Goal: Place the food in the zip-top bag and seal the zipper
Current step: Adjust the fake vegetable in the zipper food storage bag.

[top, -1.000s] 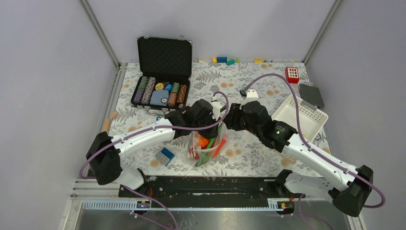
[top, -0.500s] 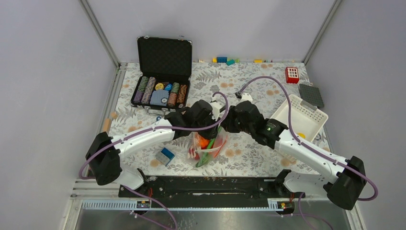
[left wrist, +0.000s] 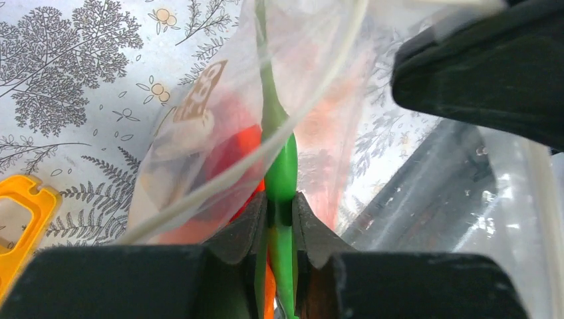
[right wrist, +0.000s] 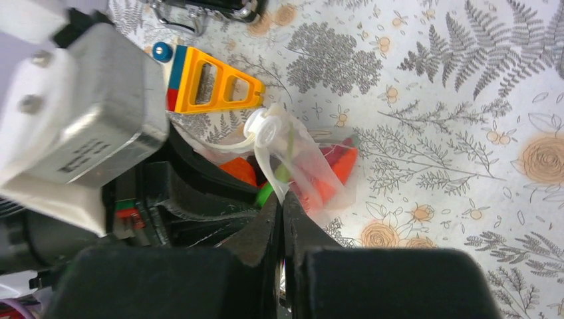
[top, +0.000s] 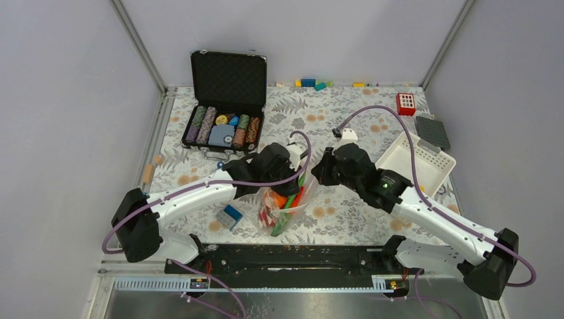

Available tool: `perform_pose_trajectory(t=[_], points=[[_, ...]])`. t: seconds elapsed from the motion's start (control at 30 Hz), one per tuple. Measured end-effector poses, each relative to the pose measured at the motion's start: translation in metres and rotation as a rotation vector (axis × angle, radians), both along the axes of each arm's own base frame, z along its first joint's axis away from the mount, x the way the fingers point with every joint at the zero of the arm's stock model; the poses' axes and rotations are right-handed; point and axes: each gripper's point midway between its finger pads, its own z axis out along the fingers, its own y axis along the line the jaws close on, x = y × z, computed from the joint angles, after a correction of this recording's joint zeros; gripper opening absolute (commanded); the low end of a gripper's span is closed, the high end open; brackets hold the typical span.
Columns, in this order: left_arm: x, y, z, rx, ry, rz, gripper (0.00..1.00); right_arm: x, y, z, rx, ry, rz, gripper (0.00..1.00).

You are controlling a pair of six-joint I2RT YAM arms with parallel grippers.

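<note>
zip-top bag [top: 287, 205] — pinched in right hand [right wrist: 280, 207]

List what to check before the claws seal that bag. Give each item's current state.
1. The left claw shut on the zip-top bag: not ok.
2. The right claw shut on the bag's edge: ok.
3. Pinch line free of food: not ok; a green pod sits between the left claw's fingers.
4. The zipper pressed shut: cannot tell; the strip bows out in the left wrist view.
5. All food in the bag: cannot tell; orange and red pieces show inside, but the right arm hides part of the white basket.
</note>
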Motion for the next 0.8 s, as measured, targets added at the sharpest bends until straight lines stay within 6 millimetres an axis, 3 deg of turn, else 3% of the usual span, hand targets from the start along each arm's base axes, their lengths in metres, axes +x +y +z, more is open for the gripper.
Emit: perform_pose_trajectory(t=[0.23, 0.57, 0.6, 0.7, 0.8], points=[[-0.005, -0.005, -0.001, -0.008, 0.012, -0.008, 0.00, -0.006, 0.008, 0.024, 0.045, -0.084, 0.095, 0.00], [-0.001, -0.013, -0.012, 0.034, 0.069, 0.022, 0.01, -0.012, 0.005, 0.034, 0.065, -0.152, 0.142, 0.00], [-0.002, -0.013, -0.011, 0.033, 0.072, 0.022, 0.07, -0.011, 0.005, 0.034, 0.066, -0.156, 0.142, 0.00], [-0.006, -0.015, -0.006, 0.023, 0.077, 0.008, 0.39, -0.011, 0.005, 0.035, 0.066, -0.160, 0.140, 0.00], [-0.015, -0.015, 0.007, 0.001, 0.065, -0.027, 0.56, -0.007, 0.005, 0.037, 0.071, -0.176, 0.124, 0.00]])
